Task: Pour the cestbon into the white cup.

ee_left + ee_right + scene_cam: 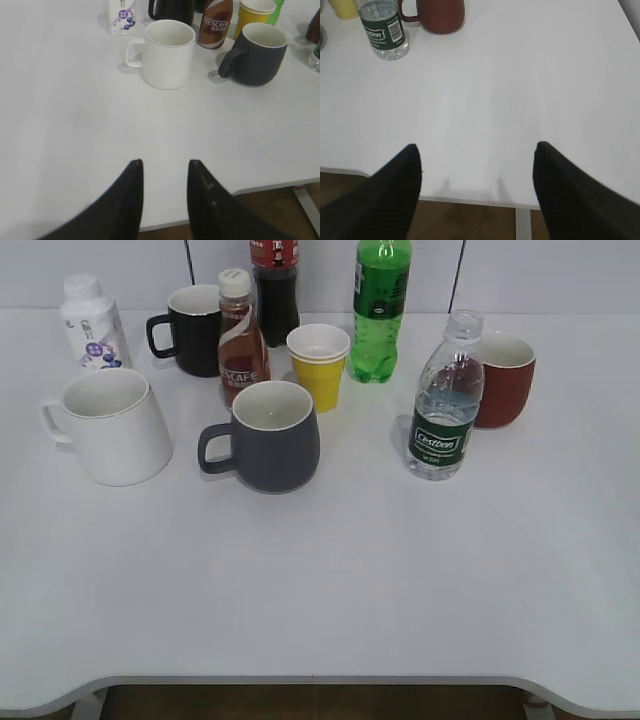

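Observation:
The cestbon [444, 405] is a clear ribbed bottle with a dark green label and no cap, standing upright right of centre; it also shows in the right wrist view [383, 27]. The white cup [108, 426] stands upright at the left, handle to the left; it also shows in the left wrist view [167, 54]. My left gripper [165, 162] is open and empty over the table's front edge, well short of the cup. My right gripper [476, 147] is open wide and empty near the front edge, well short of the bottle. Neither gripper shows in the exterior view.
A grey mug [271, 435] stands in the middle, a red mug [502, 378] behind the cestbon. At the back stand a yellow paper cup [319, 364], a Nescafe bottle [241, 338], a black mug [192, 330], a green soda bottle [379, 308] and a small white bottle [90, 322].

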You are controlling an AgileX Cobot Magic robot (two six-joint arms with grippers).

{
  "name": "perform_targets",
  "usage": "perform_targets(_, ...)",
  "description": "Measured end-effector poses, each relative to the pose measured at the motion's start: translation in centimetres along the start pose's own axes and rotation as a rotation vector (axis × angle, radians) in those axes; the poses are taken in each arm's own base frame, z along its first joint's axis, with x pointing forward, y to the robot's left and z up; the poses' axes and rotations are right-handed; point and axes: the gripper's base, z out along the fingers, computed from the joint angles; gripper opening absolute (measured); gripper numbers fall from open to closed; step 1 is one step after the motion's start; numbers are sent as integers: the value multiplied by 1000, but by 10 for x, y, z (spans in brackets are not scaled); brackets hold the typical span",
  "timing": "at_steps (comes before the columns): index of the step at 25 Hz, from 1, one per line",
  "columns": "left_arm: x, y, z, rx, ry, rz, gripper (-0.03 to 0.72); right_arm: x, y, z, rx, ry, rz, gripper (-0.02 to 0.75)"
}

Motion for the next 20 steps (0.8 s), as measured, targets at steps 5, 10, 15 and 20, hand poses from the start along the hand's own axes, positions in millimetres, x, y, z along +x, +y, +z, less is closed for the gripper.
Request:
perform_targets(5,0,0,0,0,0,0,231,0,0,0,0,0,0,521)
perform_targets(10,0,0,0,0,0,0,231,0,0,0,0,0,0,521)
perform_targets(15,0,0,0,0,0,0,231,0,0,0,-3,0,2,521)
perform_targets(20,0,0,0,0,0,0,231,0,1,0,-6,1,4,521)
